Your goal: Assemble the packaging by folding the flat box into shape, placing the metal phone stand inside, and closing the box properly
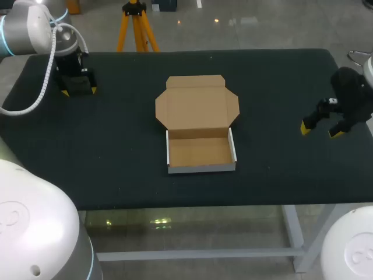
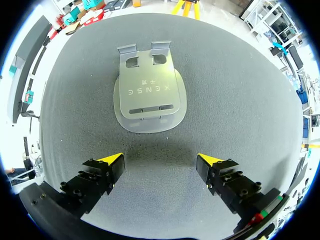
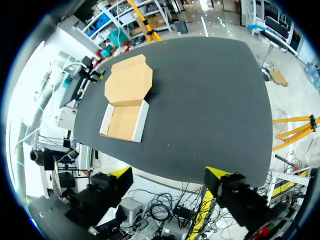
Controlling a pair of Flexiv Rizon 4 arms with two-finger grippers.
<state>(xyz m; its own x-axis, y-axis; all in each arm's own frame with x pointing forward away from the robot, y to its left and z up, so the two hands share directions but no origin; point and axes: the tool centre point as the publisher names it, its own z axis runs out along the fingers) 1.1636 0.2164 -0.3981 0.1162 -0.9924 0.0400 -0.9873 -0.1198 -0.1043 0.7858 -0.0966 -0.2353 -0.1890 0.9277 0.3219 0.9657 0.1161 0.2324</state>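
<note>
The cardboard box [image 1: 201,153] sits mid-table as a shallow tray with white outer walls, its lid [image 1: 197,105] lying open and flat behind it. The tray holds nothing. My left gripper [image 1: 78,87] hangs over the table's far left corner and hides the stand in the head view. In the left wrist view the grey metal phone stand [image 2: 150,90] lies flat on the mat just ahead of the open left gripper [image 2: 160,162], untouched. My right gripper [image 1: 320,129] hovers open near the table's right edge, far from the box [image 3: 127,100]. Between the right gripper's [image 3: 170,175] fingers there is nothing.
The black mat-covered table [image 1: 280,87] carries only the box and the stand. Wide bare mat lies between the box and each gripper.
</note>
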